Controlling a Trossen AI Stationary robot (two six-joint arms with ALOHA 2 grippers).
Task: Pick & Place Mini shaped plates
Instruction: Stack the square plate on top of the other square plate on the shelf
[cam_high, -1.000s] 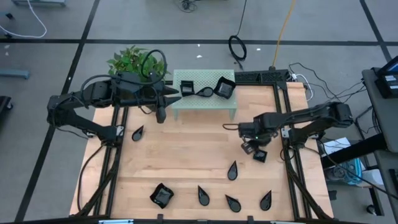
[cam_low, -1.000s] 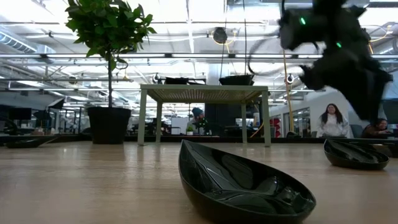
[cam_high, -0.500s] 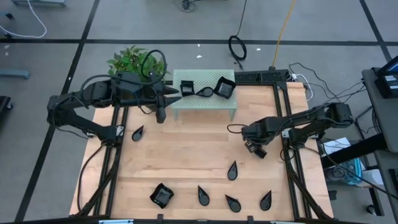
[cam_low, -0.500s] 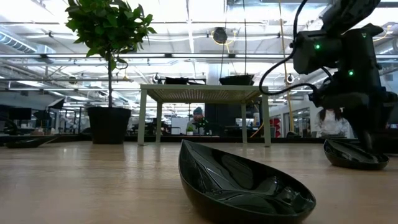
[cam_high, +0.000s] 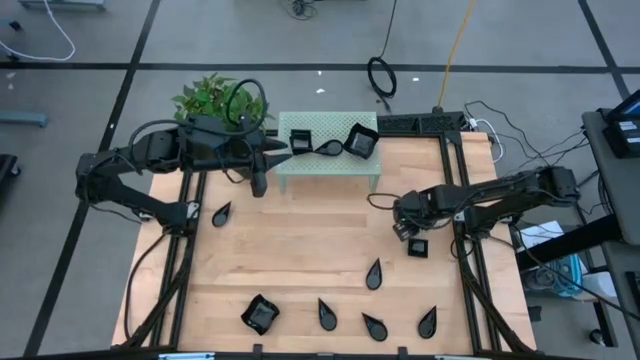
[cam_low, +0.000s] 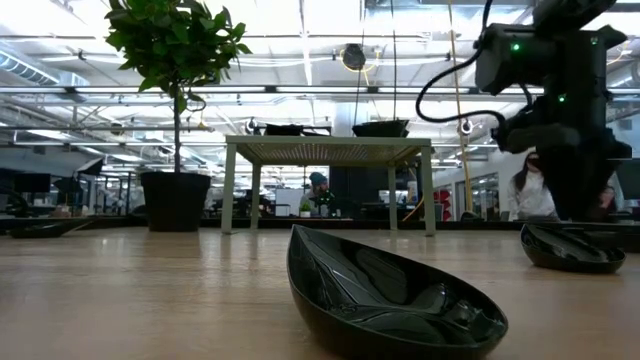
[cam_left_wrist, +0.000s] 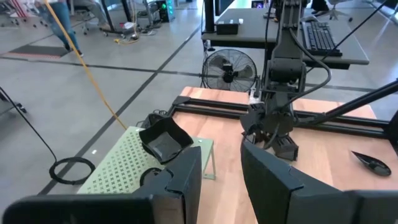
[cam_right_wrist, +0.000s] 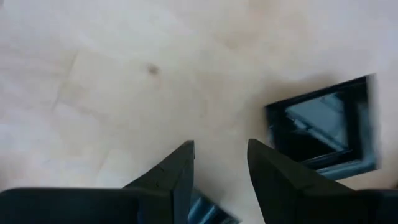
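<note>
Glossy black mini plates are spread over the wooden table. On the green perforated stand (cam_high: 330, 165) sit a flat square (cam_high: 299, 139), a teardrop (cam_high: 328, 148) and a wavy-edged square (cam_high: 361, 140). Teardrops lie on the table (cam_high: 221, 213) (cam_high: 374, 272) (cam_high: 326, 313), with a wavy square (cam_high: 260, 314) near the front edge. My right gripper (cam_high: 405, 226) (cam_right_wrist: 221, 163) is open and low over the table, beside a flat square plate (cam_high: 418, 247) (cam_right_wrist: 323, 129) without touching it. My left gripper (cam_high: 262, 172) (cam_left_wrist: 222, 163) waits open and empty at the stand's left end.
A potted plant (cam_high: 215, 97) stands behind the left arm at the far left corner. Three teardrops (cam_high: 375, 325) (cam_high: 428, 320) lie along the near edge. Black frame rails (cam_high: 465, 270) run along both table sides. Bare wood (cam_high: 300, 230) spans the middle.
My right gripper has come down toward the table and shifted slightly toward the far edge, ending beside the flat square plate. The left arm has kept still.
</note>
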